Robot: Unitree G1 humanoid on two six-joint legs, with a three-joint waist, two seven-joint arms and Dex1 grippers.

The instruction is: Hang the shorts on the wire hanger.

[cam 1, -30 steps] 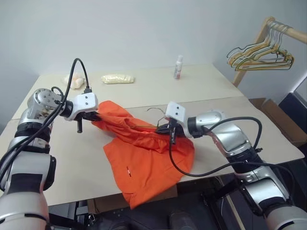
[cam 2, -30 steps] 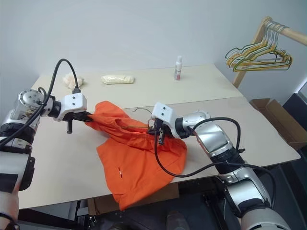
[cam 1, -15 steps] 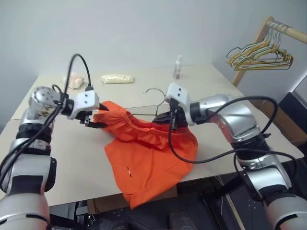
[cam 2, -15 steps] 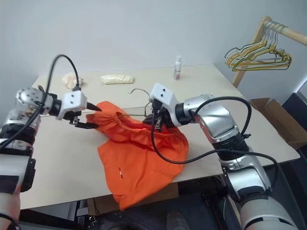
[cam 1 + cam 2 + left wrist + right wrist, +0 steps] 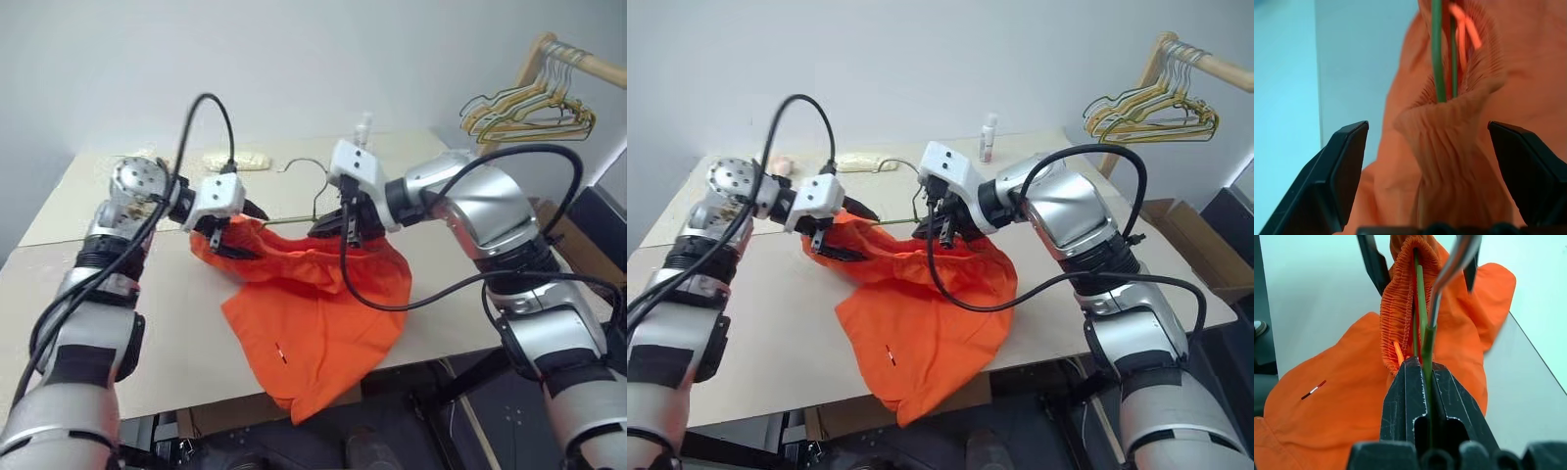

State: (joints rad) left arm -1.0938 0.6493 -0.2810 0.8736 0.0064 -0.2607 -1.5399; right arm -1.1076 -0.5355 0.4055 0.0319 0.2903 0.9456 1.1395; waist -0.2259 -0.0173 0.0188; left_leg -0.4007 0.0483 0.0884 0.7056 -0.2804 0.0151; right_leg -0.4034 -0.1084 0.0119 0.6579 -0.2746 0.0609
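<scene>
A: Shorts [image 5: 313, 313] first: where do they lie against the grippers?

B: The orange cloth hangs below both of them, its lower part spilling over the near edge of the table [image 5: 127, 333]. The gathered waistband is lifted between the 2 grippers.

A: And the right gripper [image 5: 345, 221]?

B: Clamped tight on the wire hanger [image 5: 1422, 298] at the waistband. The wire runs out past its fingertips into the waistband, and the hook [image 5: 302, 166] rises just behind it.

A: The left gripper [image 5: 235, 228]?

B: Jaws spread wide, holding nothing. The bunched waistband end sits between its 2 fingers [image 5: 1339, 166], with the wire showing just beyond.

A: Farther off?

B: A small bottle [image 5: 988, 137] beyond the right gripper; coloured hangers [image 5: 529, 113] on a rack.
</scene>
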